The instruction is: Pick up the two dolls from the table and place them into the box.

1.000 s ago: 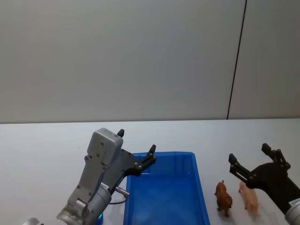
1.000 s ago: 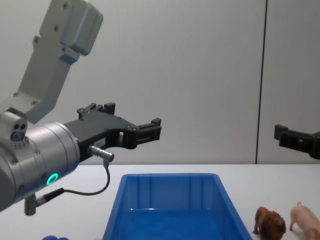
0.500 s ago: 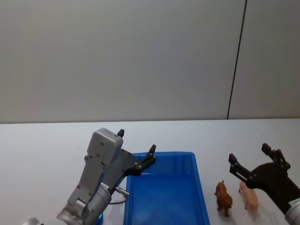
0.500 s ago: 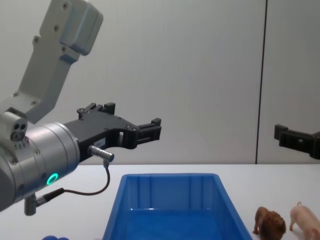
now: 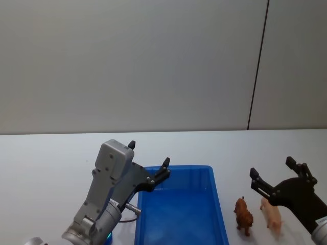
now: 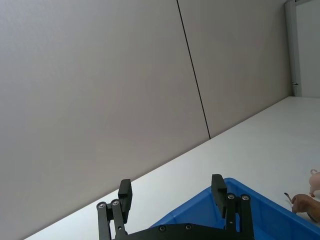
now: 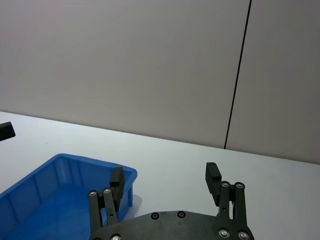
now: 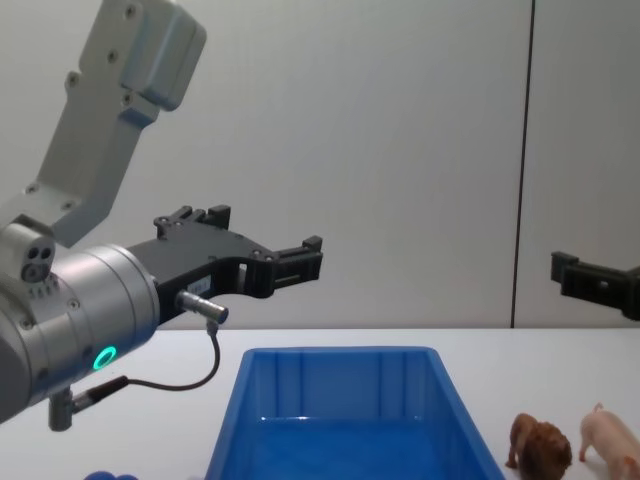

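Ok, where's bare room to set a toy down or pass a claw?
The box floor is bare. The table is open behind the box, up to the wall. Crowded: the narrow strip between box and lion, with the pig close beside and the open right claw above. The open left claw hangs by the box's left rim.

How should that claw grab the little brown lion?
Probably from straight above, with the right gripper, which hovers open nearby. The lion stands on its legs, body pointing toward the robot, so fingers could close across its flanks. The pig stands close on its right and the box on its left, so a sideways approach looks cramped. The left gripper hangs open by the box.
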